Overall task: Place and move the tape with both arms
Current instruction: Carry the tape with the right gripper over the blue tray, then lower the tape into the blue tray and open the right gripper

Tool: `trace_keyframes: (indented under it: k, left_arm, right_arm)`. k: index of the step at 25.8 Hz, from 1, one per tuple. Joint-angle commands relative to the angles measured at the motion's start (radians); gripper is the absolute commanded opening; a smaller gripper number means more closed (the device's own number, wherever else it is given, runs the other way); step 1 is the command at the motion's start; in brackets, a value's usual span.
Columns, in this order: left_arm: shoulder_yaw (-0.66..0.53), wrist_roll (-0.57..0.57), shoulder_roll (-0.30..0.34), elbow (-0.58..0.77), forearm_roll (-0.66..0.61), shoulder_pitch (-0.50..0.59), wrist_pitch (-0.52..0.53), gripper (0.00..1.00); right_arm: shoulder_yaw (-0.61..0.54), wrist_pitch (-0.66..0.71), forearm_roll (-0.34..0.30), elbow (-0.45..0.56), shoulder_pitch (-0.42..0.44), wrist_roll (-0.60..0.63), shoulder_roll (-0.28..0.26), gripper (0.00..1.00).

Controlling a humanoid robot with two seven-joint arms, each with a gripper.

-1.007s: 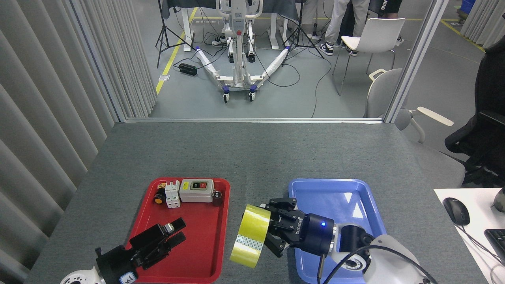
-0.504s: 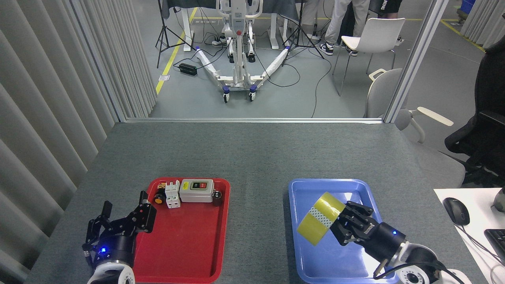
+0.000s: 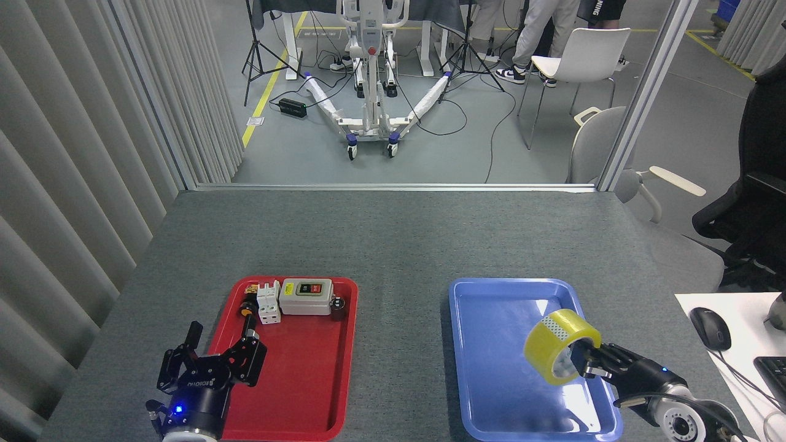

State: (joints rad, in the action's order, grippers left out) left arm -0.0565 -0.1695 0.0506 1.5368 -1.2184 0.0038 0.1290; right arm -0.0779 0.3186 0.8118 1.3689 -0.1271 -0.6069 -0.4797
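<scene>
1. Two black multi-fingered grippers work over a grey felt-covered table [image 3: 393, 233] that carries two shallow plastic trays side by side, well apart.
2. At about 4 o'clock in the head view, the right gripper [image 3: 586, 362] has its fingers [image 3: 605, 357] clamped on the wide roll of glossy yellow packing tape [image 3: 560, 344], reaching into the roll's white printed core.
3. That tape is lifted and tilted, its open core turned toward the gripper, and it hangs above the right-hand rim of the blue rectangular tray [image 3: 491, 344].
4. Whether the roll touches the tray floor cannot be told; it looks raised.
5. At about 8 o'clock, the left gripper [image 3: 212, 362] stands with its fingers spread wide, gripping nothing, a blue light glowing on its body.
6. It sits at the left edge of the red rectangular tray [image 3: 301, 380], overlapping the rim.
7. Toward 12 o'clock inside the red tray lie a grey switch box with black and red buttons [image 3: 306, 296], a white terminal block [image 3: 268, 302] and a small black part [image 3: 338, 307].
8. At 3 o'clock, a black computer mouse [image 3: 710, 328] rests on a white desk [image 3: 743, 362] beside the table.
</scene>
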Motion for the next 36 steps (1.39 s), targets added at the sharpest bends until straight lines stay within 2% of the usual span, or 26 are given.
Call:
trace_keyframes:
  k: [1,5,8,13,18,24,28,32,36]
  left_arm:
    - [-0.013,-0.002,0.005,0.002,-0.001,0.021,0.104,0.99]
    - [-0.011,0.005,0.028,0.003,-0.016,0.058,0.193,0.99]
    - [-0.011,0.002,0.048,0.002,-0.039,0.07,0.193,0.99]
    - [-0.011,-0.01,0.048,0.002,-0.093,0.067,0.193,0.99]
    - [-0.013,-0.007,0.048,0.003,-0.092,0.067,0.195,0.99]
    - [-0.013,-0.01,0.051,0.003,-0.096,0.067,0.193,0.99]
    - [-0.013,-0.013,0.046,-0.003,-0.205,0.068,0.167,0.99]
    - [-0.013,-0.024,0.048,-0.003,-0.222,0.078,0.161,0.99]
    - [-0.014,-0.021,0.049,-0.001,-0.222,0.076,0.162,0.99]
  right_arm:
    - [0.132,-0.141,-0.016,-0.065,-0.049,-0.005,-0.102,0.25]
    - [0.28,-0.243,-0.094,-0.117,-0.132,-0.019,-0.149,0.25]
    - [0.377,-0.325,-0.123,-0.136,-0.183,-0.116,-0.186,0.25]
    - [0.503,-0.426,-0.132,-0.203,-0.281,-0.146,-0.175,0.25]
    - [0.642,-0.458,-0.206,-0.318,-0.393,-0.154,-0.158,0.25]
    - [0.659,-0.457,-0.224,-0.376,-0.436,-0.159,-0.129,0.26]
    - [0.688,-0.452,-0.224,-0.425,-0.456,-0.157,-0.102,0.3]
    - [0.688,-0.451,-0.224,-0.432,-0.459,-0.152,-0.099,0.31]
    - [0.685,-0.451,-0.221,-0.432,-0.46,-0.148,-0.099,0.4]
